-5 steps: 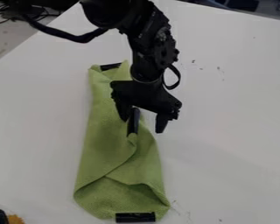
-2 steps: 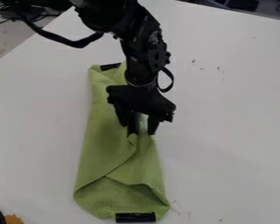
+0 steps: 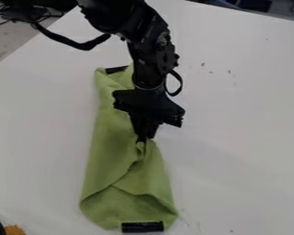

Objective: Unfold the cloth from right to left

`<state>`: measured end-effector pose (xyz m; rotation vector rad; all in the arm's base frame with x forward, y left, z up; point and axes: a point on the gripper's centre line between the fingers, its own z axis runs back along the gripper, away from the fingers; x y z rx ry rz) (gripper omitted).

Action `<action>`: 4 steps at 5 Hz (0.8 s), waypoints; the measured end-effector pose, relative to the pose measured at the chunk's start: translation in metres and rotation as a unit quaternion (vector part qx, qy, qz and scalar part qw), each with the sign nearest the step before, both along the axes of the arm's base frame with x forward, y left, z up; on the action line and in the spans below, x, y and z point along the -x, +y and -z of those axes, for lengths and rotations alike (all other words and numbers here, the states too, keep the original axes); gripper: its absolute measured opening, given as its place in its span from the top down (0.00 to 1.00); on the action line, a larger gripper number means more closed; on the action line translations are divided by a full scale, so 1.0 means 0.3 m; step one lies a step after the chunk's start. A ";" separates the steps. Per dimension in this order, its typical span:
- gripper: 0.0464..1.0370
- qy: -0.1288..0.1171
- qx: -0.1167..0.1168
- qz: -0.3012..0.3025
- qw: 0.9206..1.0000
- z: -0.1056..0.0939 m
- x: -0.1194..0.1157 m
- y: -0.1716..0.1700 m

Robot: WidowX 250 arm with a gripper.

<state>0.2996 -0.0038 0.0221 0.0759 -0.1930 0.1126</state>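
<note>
Cloth (image 3: 111, 160) lies folded on white table (image 3: 235, 160), long and thin. Gripper (image 3: 145, 137) pinches top flap (image 3: 152, 163) near its tip. Flap might slip out if pinch is too small. Cloth underneath might lift too if pinch is too deep. Hard pull might drag everything sideways.

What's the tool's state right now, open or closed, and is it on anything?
Tool: closed, gripping the black strip on the folded-over part of the green cloth.
</note>
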 end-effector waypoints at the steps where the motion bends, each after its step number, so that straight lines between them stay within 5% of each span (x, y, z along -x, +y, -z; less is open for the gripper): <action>1: 0.54 -0.001 -0.004 -0.002 1.000 0.001 -0.001 0.003; 2: 0.23 -0.001 -0.011 -0.002 1.000 -0.010 -0.010 0.000; 3: 0.03 -0.006 -0.018 0.006 1.000 -0.021 -0.023 0.000; 4: 0.04 -0.019 -0.019 0.017 0.999 -0.041 -0.052 0.002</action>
